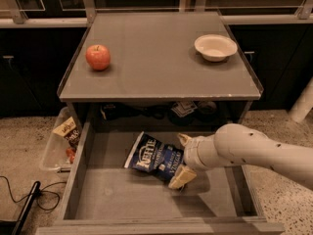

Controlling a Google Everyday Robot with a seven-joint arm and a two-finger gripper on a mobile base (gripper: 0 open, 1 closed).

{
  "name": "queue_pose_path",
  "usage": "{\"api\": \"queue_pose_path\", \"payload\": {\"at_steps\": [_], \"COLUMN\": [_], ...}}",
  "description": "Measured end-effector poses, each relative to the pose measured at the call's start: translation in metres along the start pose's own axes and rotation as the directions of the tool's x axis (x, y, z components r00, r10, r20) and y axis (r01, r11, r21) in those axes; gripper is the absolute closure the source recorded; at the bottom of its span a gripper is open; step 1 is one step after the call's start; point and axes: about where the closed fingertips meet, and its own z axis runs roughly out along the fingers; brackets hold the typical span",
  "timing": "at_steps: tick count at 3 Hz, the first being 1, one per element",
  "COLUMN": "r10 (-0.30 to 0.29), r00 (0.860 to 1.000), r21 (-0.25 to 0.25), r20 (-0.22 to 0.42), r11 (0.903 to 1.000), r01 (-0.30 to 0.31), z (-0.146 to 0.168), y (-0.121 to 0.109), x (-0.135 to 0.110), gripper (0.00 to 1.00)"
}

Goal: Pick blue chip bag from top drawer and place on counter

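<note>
The blue chip bag (154, 156) lies flat in the top drawer (112, 195), which is pulled out below the counter (156, 53). My gripper (179, 161) reaches in from the right, low in the drawer at the bag's right end. It is open, with one tan finger (184, 140) behind the bag's end and the other finger (182, 177) in front of it. The bag's right edge is partly hidden between them.
A red apple (98, 57) sits at the counter's left and a white bowl (215, 46) at its right. A clear plastic bin (56, 146) with a tan snack bag (67, 129) stands on the floor to the drawer's left. A black cable (29, 199) lies on the floor.
</note>
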Motion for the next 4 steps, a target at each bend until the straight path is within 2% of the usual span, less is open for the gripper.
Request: {"api": "queue_pose_path", "payload": {"at_steps": [3,4], "r10": [0.0,0.0], "r00": [1.0,1.0], "r21": [0.0,0.0], "r20": [0.0,0.0], "r11": [1.0,1.0], "r01": [0.0,0.0], "z": [0.0,0.0], "y": [0.0,0.0], "x": [0.0,0.0], "gripper": [0.83,1.0]}}
